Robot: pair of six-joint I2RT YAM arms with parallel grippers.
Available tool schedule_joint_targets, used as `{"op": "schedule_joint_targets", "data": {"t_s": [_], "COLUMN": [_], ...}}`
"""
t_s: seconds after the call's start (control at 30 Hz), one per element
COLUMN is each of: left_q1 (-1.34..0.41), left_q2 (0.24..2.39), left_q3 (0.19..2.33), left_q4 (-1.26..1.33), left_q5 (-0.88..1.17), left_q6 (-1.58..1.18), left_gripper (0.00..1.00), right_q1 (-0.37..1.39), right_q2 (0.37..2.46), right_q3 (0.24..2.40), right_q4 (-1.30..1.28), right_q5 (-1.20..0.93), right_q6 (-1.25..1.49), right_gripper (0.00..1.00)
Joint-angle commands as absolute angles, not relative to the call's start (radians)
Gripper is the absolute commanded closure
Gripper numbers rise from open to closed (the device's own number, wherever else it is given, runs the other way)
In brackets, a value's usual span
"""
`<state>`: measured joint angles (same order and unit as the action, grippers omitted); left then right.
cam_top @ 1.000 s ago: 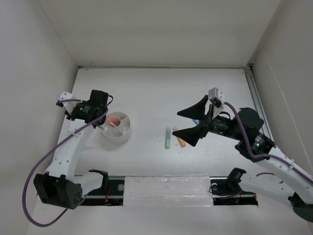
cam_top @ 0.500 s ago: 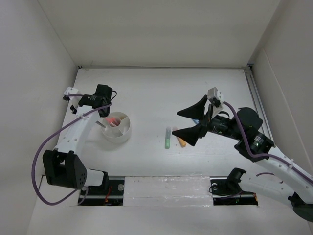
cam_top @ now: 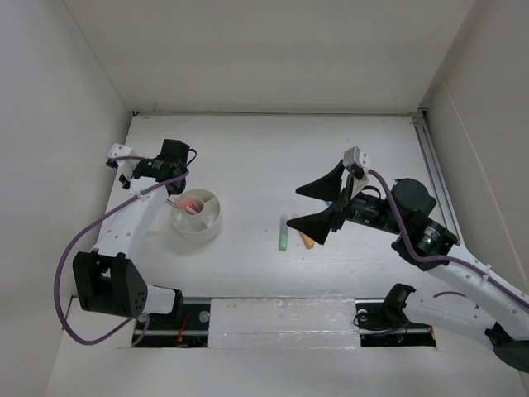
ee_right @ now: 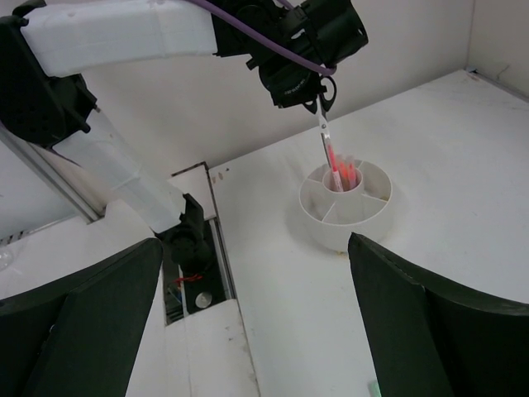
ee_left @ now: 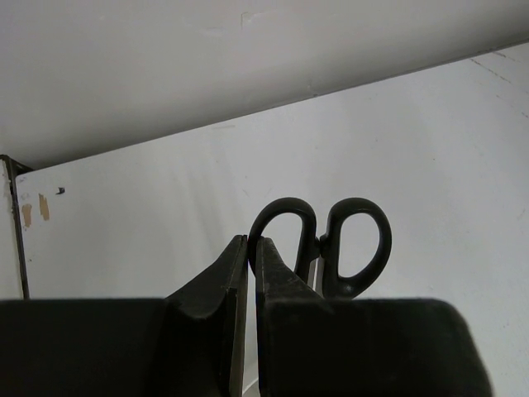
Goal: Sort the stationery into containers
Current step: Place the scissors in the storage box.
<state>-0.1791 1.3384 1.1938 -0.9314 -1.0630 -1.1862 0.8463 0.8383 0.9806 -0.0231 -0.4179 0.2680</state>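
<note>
The left fingers (ee_left: 211, 302) are pressing fully together at the handle loops of the black scissors (ee_left: 319, 248); whether they are actually pinching them cannot be told. The scissors are pointing steeply down into the centre cup of the white tub (ee_right: 343, 236), beside pink pens (ee_right: 337, 174), with the fingers at the tub's ten o'clock. The right fingers (ee_right: 91, 322) are gaping wide, holding nothing, above the table (ee_right: 463, 165) near the green marker (cam_top: 283, 236) and orange marker (cam_top: 306, 240) at the tub's three o'clock.
</note>
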Motion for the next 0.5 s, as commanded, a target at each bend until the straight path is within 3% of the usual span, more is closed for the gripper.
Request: {"op": "schedule_joint_targets", "data": {"t_s": [0.0,0.47], "left_q1": [-0.173,-0.213], "left_q2": [1.350,1.370], "left_q3": [1.227,1.227], "left_q4": [-0.928,-0.968], "left_q5": [-1.192,-1.209], "left_q6": [-1.299,-1.315], "left_gripper": [1.00,1.00], "right_q1": [0.856,0.856], "right_q2": [0.839,0.839], "right_q3": [0.991,0.991], "right_q4": [-0.008,-0.008], "right_q5": [-0.410,-0.410], "right_q6": [0.258,0.249], "right_gripper": [0.00,0.00]}}
